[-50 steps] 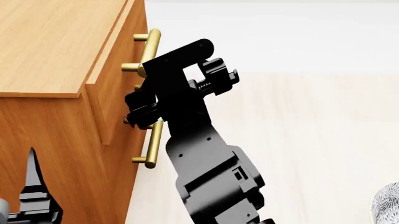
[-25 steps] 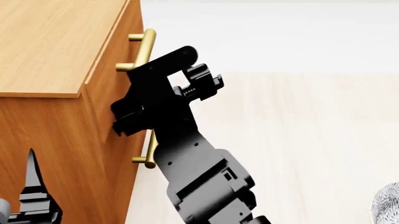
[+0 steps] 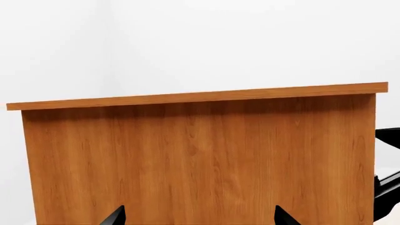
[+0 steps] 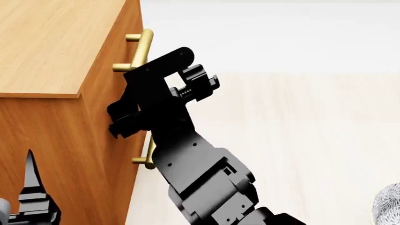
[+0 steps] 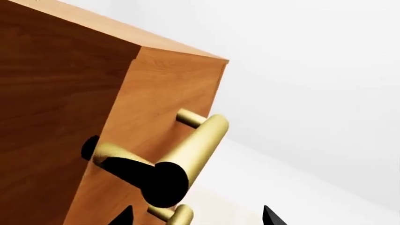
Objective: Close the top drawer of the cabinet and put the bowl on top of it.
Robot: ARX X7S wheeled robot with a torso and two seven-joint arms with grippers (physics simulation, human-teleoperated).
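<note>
top drawer [image 4: 128, 56] | orange-brown wood | brass bar handle [image 4: 138, 49] | flush

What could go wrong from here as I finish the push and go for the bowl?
1. The right end effector sits tight against the cabinet front below the top drawer's handle; pulling back carelessly may snag the bar and reopen the top drawer.
2. The bowl barely shows at the head view's edge, so reaching for it is nearly blind.
3. The left end effector points at the cabinet's side panel and could bump it.
</note>
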